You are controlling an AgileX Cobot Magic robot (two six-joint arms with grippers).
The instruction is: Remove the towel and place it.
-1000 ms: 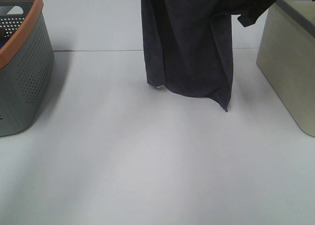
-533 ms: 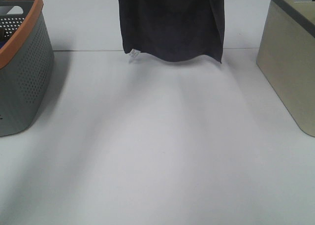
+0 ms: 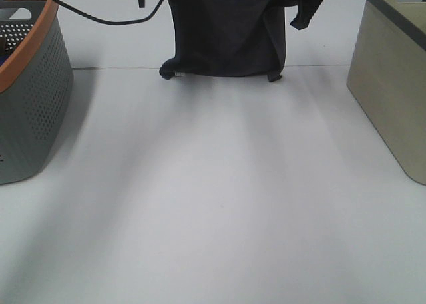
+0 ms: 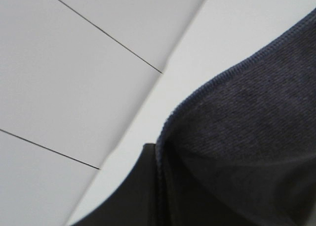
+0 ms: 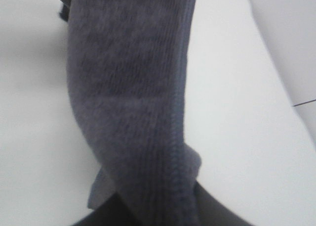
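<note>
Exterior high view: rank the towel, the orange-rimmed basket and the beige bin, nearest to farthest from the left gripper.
1. towel, hanging at centre from the left gripper, which is above the frame.
2. orange-rimmed basket, left edge.
3. beige bin, right edge.

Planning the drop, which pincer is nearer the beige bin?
Right, probably. Both hold the towel aloft above the high view: right pincer at its edge toward the beige bin, left pincer at its far edge.

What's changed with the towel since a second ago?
The dark towel has risen: its lower edge, which hung well down over the table, now sits near the far seam. A black cable has come into view. The grey basket and beige bin stayed put.
</note>
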